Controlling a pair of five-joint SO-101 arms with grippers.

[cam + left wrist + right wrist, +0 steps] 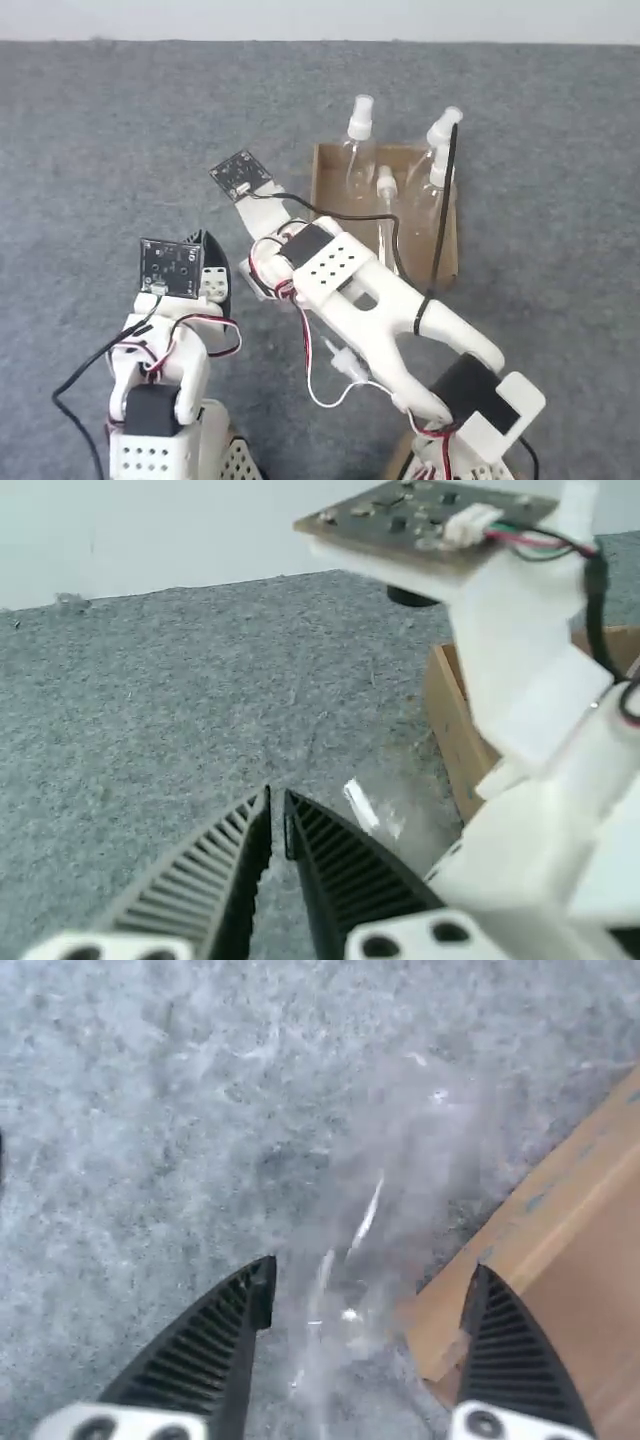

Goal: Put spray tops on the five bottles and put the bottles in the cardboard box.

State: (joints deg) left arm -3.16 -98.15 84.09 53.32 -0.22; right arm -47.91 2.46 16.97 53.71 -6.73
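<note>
From above, one cardboard box [322, 180] sits open on the grey carpet [120, 130], with bottles [360, 165] standing inside it. I count three white spray tops [361, 108] plainly in the box. A fourth, behind the black cable [445, 200] that crosses the box, is hard to be sure of, and the clear bodies blur into the cardboard. Of the two arms, the right arm [350, 275] stretches up to the box's left wall, and its wrist and camera board [243, 175] cover whatever lies beneath them. The left arm [160, 400] stands well to the left of the box, with the left gripper [207, 242] over bare carpet.

The left wrist view adds what the overhead one cannot. The left gripper [277, 815] has its fingers drawn nearly together, with only a thin slit between them and nothing in it. Past them, near the box's corner [455, 730], a glint on the carpet marks one clear bottle [365, 808], most of it cut off by the right arm.

The right wrist view looks straight down on that spot. The right gripper [372, 1265] has its fingers spread wide, and the clear bottle [365, 1210] lies between them, just beside the box's outer wall [560, 1200]. The bottle is so transparent that its outline melts into the carpet. I cannot tell whether it carries a top, or whether either finger touches it.
</note>
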